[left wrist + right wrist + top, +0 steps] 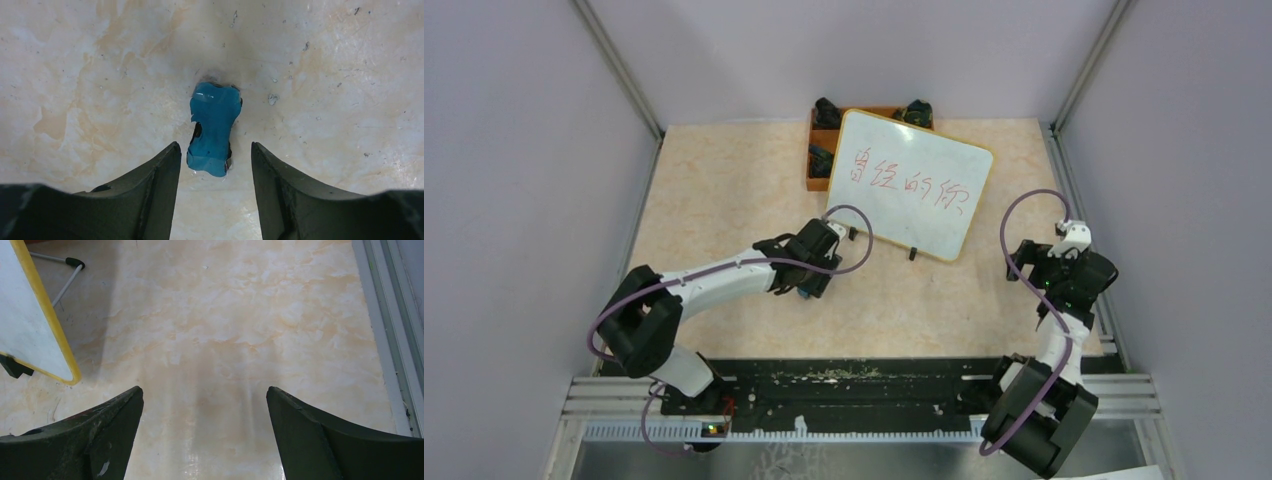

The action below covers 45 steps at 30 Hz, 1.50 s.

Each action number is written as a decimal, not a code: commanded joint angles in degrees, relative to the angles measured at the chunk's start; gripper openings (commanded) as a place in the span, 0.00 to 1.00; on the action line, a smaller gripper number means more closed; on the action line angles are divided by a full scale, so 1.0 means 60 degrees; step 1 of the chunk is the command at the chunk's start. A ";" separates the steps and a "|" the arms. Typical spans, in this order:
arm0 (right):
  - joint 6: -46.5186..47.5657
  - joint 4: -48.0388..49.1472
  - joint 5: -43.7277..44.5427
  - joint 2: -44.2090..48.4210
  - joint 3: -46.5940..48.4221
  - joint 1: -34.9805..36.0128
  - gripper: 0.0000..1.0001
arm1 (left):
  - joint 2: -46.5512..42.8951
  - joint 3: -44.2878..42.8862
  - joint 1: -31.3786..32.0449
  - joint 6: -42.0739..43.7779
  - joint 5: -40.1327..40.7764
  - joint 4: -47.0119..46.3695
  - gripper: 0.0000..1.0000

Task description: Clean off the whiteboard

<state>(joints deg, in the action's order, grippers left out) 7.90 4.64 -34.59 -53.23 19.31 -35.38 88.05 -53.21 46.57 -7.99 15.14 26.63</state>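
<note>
The whiteboard (911, 186), white with a yellow frame and red handwritten characters, stands propped at the back middle of the table; its lower corner (30, 325) shows in the right wrist view. A small blue eraser (214, 127) lies flat on the table. My left gripper (215, 147) hangs right over it, open, a finger on each side of the eraser's near end with a gap to both. From above, the left gripper (807, 283) sits just left of the board's lower corner. My right gripper (204, 390) is open and empty over bare table, right of the board (1064, 275).
An orange-brown tray (814, 165) with dark objects sits behind the board's left end. The board's thin stand leg with a black foot (75, 262) rests on the table. A metal rail (385, 340) borders the table on the right.
</note>
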 commanded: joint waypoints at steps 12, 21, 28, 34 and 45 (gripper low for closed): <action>0.0104 0.0250 -0.0153 -0.0248 0.0652 0.0015 0.92 | 0.0261 0.0246 -0.0634 0.0233 -0.1121 -0.1211 0.56; 0.0090 0.0229 -0.0159 -0.0356 0.0707 0.0008 0.92 | 0.0335 0.0452 -0.0677 0.0232 -0.1248 -0.1388 0.53; 0.0101 0.0228 -0.0163 -0.0371 0.0707 0.0007 0.92 | 0.0484 0.0580 -0.0827 0.0209 -0.1335 -0.1607 0.53; 0.0102 0.0222 -0.0153 -0.0399 0.0722 0.0007 0.92 | 0.0545 0.0592 -0.0889 0.0217 -0.1376 -0.1638 0.48; 0.0089 0.0215 -0.0155 -0.0459 0.0755 0.0007 0.91 | 0.0320 0.0647 -0.0906 0.0091 -0.1648 -0.1777 0.16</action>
<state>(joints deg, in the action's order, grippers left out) 7.90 4.14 -34.59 -55.68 20.80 -35.38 90.70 -49.93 41.36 -7.20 6.94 17.80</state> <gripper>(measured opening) 0.916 0.266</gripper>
